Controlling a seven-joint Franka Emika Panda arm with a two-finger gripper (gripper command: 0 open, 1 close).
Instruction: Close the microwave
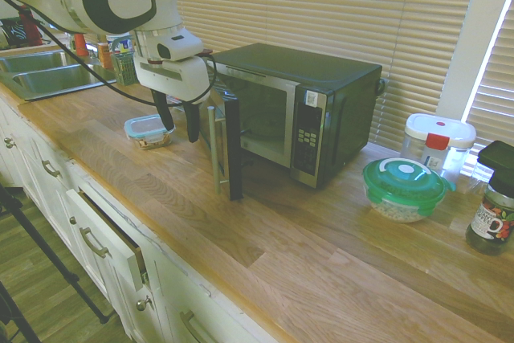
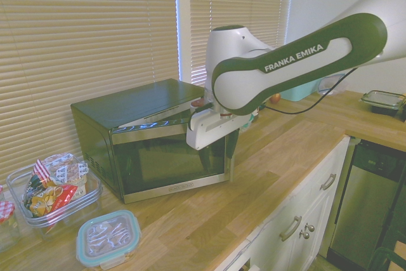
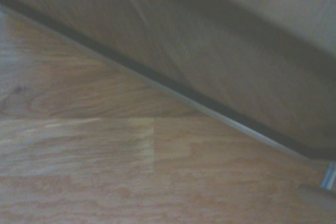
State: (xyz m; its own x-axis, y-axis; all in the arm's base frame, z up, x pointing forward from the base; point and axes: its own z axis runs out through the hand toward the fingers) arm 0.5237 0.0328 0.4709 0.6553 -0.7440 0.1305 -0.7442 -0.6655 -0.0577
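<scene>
In the first exterior view, the microwave (image 1: 294,110) is right of the pincer (image 1: 178,136), its door (image 1: 233,147) ajar. The pincer is open, with nothing between its fingers.

The microwave (image 2: 155,141) stands at nine o'clock, door (image 2: 171,160) ajar; the gripper (image 2: 219,150) hangs before it, fingers (image 2: 232,143) apart.

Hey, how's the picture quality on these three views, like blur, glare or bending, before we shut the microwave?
First exterior view: hazy, with window light coming through the blinds. Second exterior view: reasonably sharp, pale glare on the lid of the small container. Wrist view: soft and dim, the wood grain of the countertop smeared, the handle blurred at the edge.
</scene>
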